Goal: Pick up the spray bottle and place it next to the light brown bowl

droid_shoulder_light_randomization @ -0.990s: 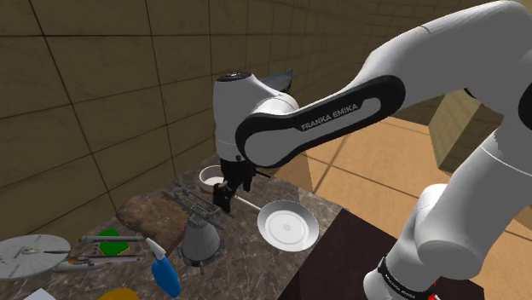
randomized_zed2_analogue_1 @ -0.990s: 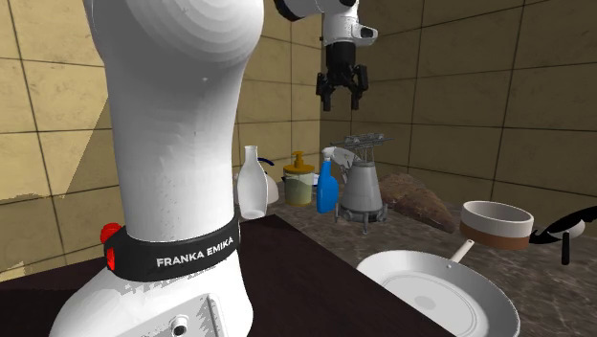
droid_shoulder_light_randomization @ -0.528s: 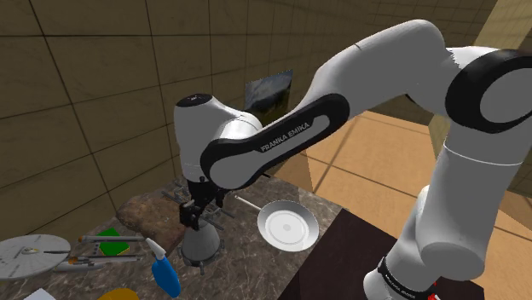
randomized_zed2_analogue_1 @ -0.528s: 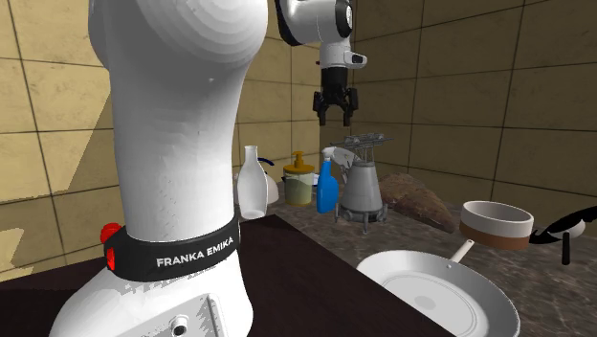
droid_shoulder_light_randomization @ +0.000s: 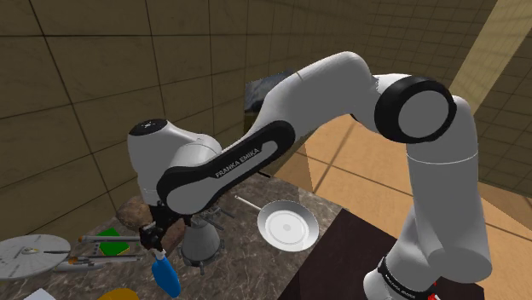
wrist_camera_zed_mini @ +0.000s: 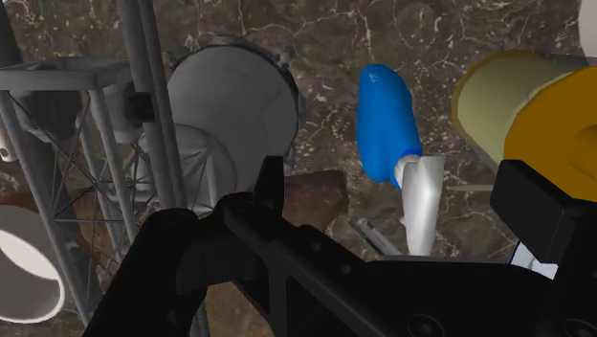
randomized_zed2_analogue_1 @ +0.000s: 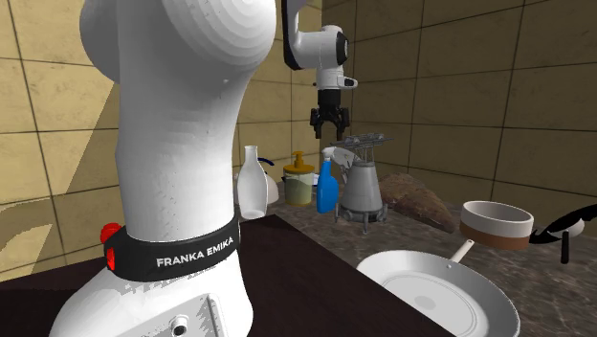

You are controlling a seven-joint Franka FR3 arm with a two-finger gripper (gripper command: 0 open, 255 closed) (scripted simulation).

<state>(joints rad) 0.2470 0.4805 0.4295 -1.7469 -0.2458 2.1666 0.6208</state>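
Hovering close over the blue spray bottle, fingers spread

The second exterior view gives the heights. The gripper (randomized_zed2_analogue_1: 329,123) hangs in the air straight above the spray bottle (randomized_zed2_analogue_1: 327,191), close to its pale head. The bottle stands upright on the dark marbled counter (randomized_zed2_analogue_1: 421,228). That view also takes in the light brown bowl (randomized_zed2_analogue_1: 496,226) with its white rim. It sits well apart from the bottle toward the view's right, past a grey cone-shaped vessel (randomized_zed2_analogue_1: 362,188) under a wire frame just beside the bottle.

Looking along the hand, the wrist view settles the tool. The two black fingers stand wide apart with the bottle's pale trigger head between them, and they grip nothing. A yellow jar (wrist_camera_zed_mini: 497,91) crowds one side of the bottle and the cone vessel the other.

The shoulder view looks down past the arm. It adds a flat green piece (droid_shoulder_light_randomization: 111,242) and a round white disc (droid_shoulder_light_randomization: 30,254) out beyond the bottle.

For room, bare counter lies between the cone vessel and the bowl, in front of a brown mottled mound (randomized_zed2_analogue_1: 411,190). A white pan (randomized_zed2_analogue_1: 435,287) lies near the counter's edge, its handle pointing toward the bowl. The tiled wall (randomized_zed2_analogue_1: 459,86) closes in just behind the row of things.
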